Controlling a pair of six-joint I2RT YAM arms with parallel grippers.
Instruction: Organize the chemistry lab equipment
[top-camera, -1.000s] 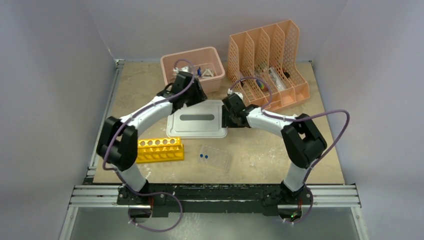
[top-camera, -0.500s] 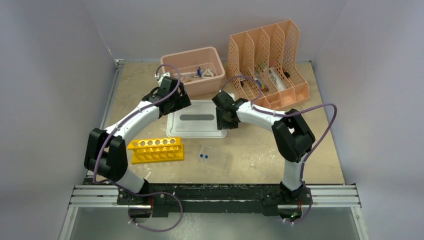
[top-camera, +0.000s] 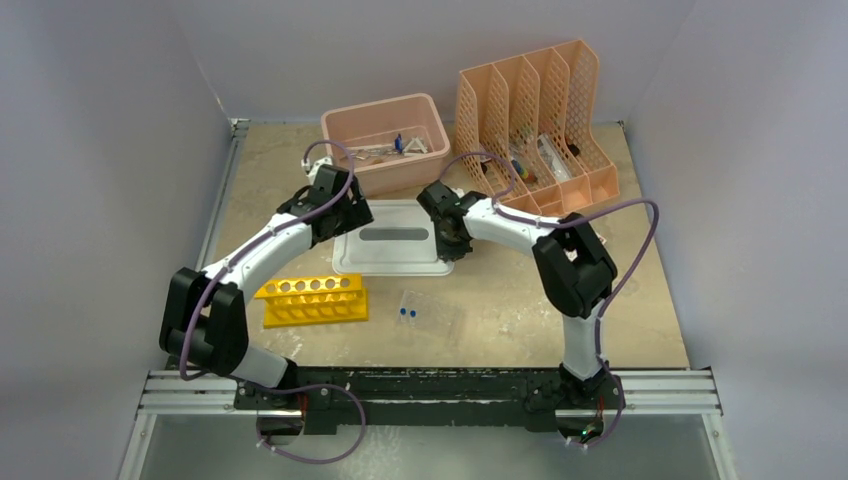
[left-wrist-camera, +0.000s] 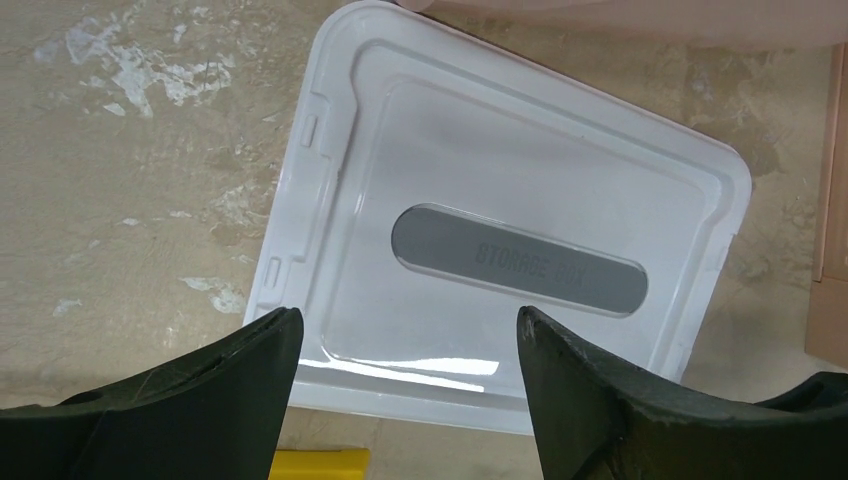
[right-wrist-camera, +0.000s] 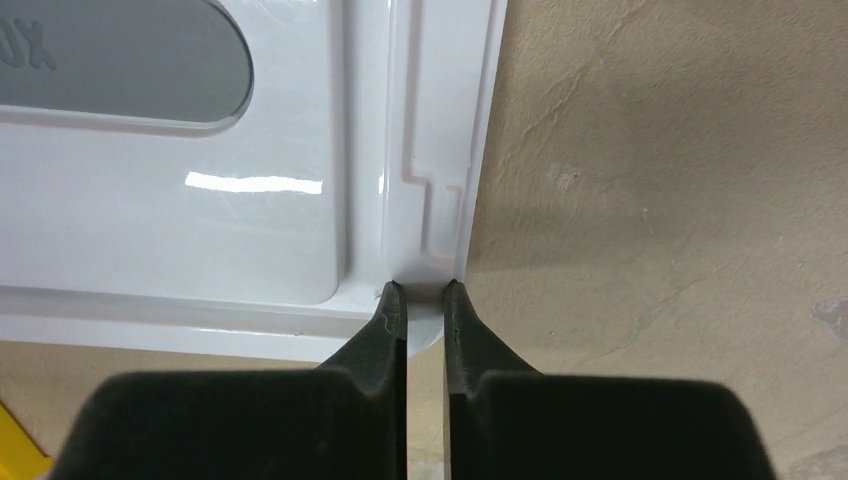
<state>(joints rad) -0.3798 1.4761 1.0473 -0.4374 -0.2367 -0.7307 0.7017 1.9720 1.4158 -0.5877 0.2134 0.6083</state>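
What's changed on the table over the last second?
The left gripper drew back from over the pink tub toward the robot and now hangs open above the white lid. The right gripper edged to the lid's near right corner and closed on its rim. The lid, yellow rack, clear tray and blue-capped vials have not moved.
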